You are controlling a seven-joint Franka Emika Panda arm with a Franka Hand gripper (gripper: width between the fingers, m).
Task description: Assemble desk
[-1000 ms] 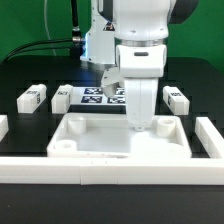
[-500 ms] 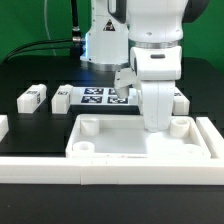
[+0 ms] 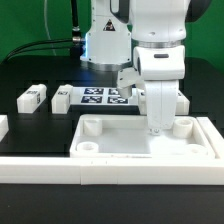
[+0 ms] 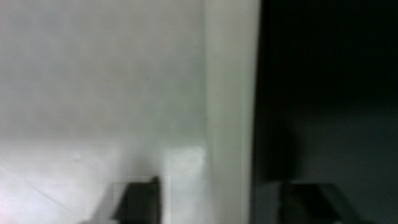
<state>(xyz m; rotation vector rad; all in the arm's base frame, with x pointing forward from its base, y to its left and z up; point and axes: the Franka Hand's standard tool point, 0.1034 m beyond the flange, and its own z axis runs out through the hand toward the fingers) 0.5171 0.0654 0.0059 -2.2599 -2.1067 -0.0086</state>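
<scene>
The white desk top (image 3: 120, 150) lies tray-side up on the black table against the front border wall, with round sockets in its corners. My gripper (image 3: 155, 130) points straight down over its far rim, towards the exterior view's right, and is opening astride that rim. In the wrist view the rim (image 4: 228, 100) runs between my two dark fingertips (image 4: 139, 200), with my gripper (image 4: 228, 205) astride it. Two tagged white legs (image 3: 33, 98) (image 3: 62, 98) lie at the exterior view's left. Two more legs lie partly hidden behind my gripper.
The marker board (image 3: 100, 96) lies flat behind the desk top. The long low white border wall (image 3: 100, 172) runs along the front, with short ends at both sides (image 3: 214, 130). The robot's base stands at the back middle.
My gripper has moved towards the exterior view's right, and the desk top has slid that way with it, up to the wall's right end.
</scene>
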